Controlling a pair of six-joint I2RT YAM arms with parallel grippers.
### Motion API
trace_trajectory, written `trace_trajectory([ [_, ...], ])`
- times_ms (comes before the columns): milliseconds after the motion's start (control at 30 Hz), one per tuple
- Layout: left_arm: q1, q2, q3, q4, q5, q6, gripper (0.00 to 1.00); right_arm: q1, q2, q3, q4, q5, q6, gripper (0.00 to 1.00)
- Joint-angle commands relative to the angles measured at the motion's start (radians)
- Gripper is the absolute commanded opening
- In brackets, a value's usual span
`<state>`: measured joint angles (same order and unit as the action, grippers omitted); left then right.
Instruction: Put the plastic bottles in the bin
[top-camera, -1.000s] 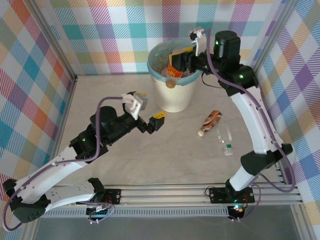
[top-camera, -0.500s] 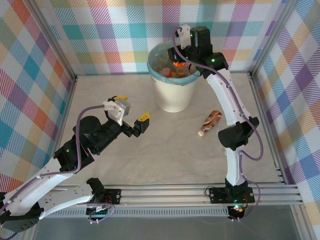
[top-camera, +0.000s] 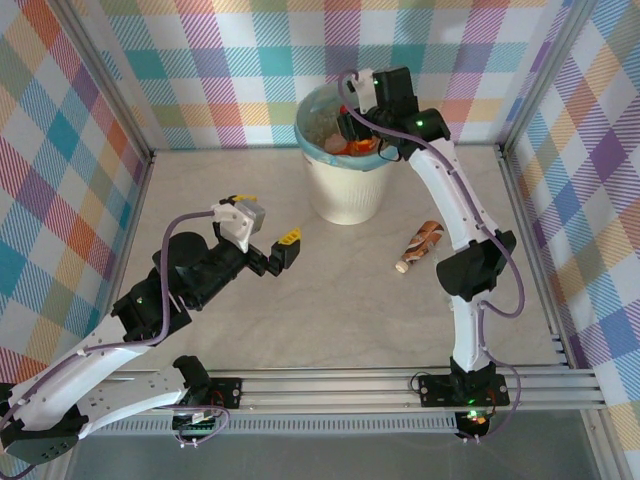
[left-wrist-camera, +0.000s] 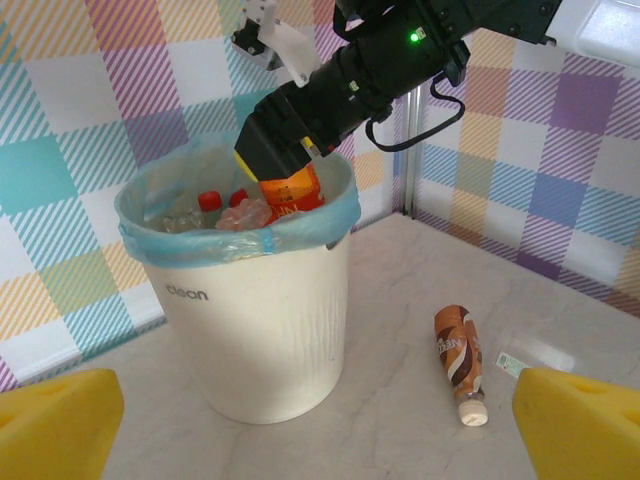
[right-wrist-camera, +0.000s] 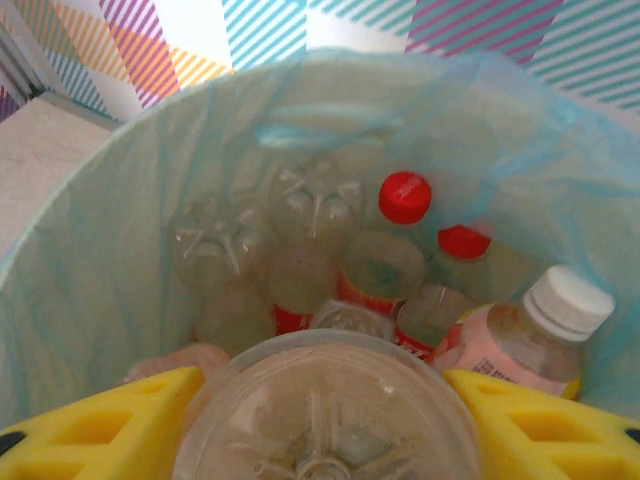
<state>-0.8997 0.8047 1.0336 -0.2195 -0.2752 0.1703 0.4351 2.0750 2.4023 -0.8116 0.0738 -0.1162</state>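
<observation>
Right gripper (top-camera: 358, 140) is over the bin (left-wrist-camera: 250, 330), jaws clamped on an orange-labelled bottle (left-wrist-camera: 292, 192). In the right wrist view the yellow fingers (right-wrist-camera: 95, 425) sit against both sides of its clear ribbed base, which faces the camera. The bottle hangs partly inside the rim, above the pile. The white print on its orange label is too small to read.

The bin is cream, standing upright at the far side of the table (top-camera: 330, 300), with a teal liner (left-wrist-camera: 200, 245) folded over the rim. Grey print on its wall reads something like "clean"; the first letter is unclear.

Inside the bin are clear bottles (right-wrist-camera: 300, 215), some base-up. There are two red caps (right-wrist-camera: 404, 196) and a pinkish bottle with a white cap (right-wrist-camera: 568, 298) at the right wall. The red labels are unreadable.

A brown bottle (left-wrist-camera: 458, 355) lies on its side on the table, right of the bin and well apart from it. Its pale cap points toward the near edge and its label text is not legible.

Left gripper (top-camera: 266, 222) hangs above the table left of the bin, jaws spread wide with nothing between them.
</observation>
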Motion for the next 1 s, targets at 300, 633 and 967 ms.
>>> trace_trajectory([
  [300, 0.012, -0.018, -0.013, -0.029, -0.057, -0.078, 1.00, -0.071, 0.067, -0.066, -0.010, -0.099, 0.071, 0.65],
  [633, 0.014, -0.007, -0.026, -0.005, -0.067, -0.063, 1.00, -0.064, 0.012, 0.078, -0.031, -0.126, 0.104, 0.88],
  [967, 0.025, 0.034, -0.022, 0.016, -0.056, -0.045, 1.00, -0.055, -0.001, 0.091, -0.001, -0.147, 0.107, 0.71],
])
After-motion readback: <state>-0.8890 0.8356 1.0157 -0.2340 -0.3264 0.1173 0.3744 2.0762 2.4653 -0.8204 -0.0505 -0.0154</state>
